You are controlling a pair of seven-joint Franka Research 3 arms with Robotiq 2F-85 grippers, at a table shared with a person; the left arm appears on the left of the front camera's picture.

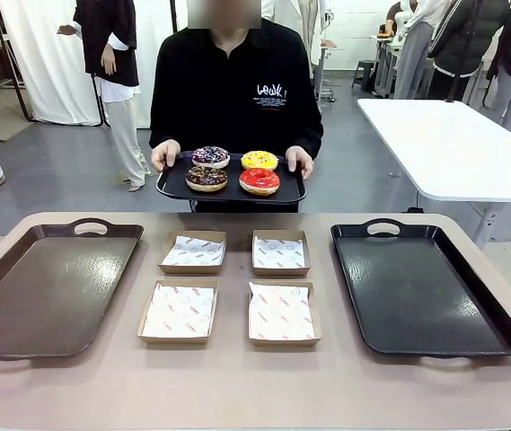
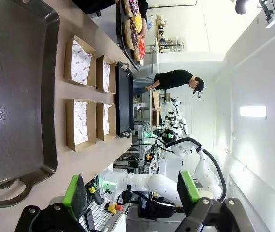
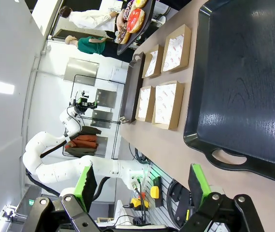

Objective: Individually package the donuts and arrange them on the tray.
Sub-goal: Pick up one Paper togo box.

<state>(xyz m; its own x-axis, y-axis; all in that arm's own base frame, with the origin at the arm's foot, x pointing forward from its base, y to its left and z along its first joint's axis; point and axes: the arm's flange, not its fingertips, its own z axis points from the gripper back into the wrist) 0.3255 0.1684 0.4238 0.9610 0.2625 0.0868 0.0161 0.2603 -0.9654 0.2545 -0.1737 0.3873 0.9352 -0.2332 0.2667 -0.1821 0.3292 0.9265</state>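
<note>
**A:** Where are the donuts [image 1: 210, 157] sitting right now?

**B:** Not on the table [image 1: 237, 386]. There are four ring donuts in a two-by-two square on a small dark serving tray [image 1: 171, 187], which a person [image 1: 237, 99] holds by both ends just past the boxes [image 1: 192, 252], on the far side. Back row is the purple donut [image 1: 210, 155] with pale sprinkles and the yellow donut [image 1: 259, 160]. Front row is the chocolate donut [image 1: 207, 179] with sprinkles and the glossy red donut [image 1: 259, 181].

**A:** And what are the boxes like?

**B:** Four open cardboard ones in the middle of the table, each lined with printed white paper. A brown tray [image 1: 48, 287] lies to the robot's left of the boxes and a black tray [image 1: 417, 287] to their right, well apart from each other.

**A:** Are the grippers doing anything?

**B:** Nope. The left gripper [image 2: 131, 193] is spread wide with nothing between its green pads, on the near side of the boxes. Same goes for the right gripper [image 3: 142, 186].
</note>
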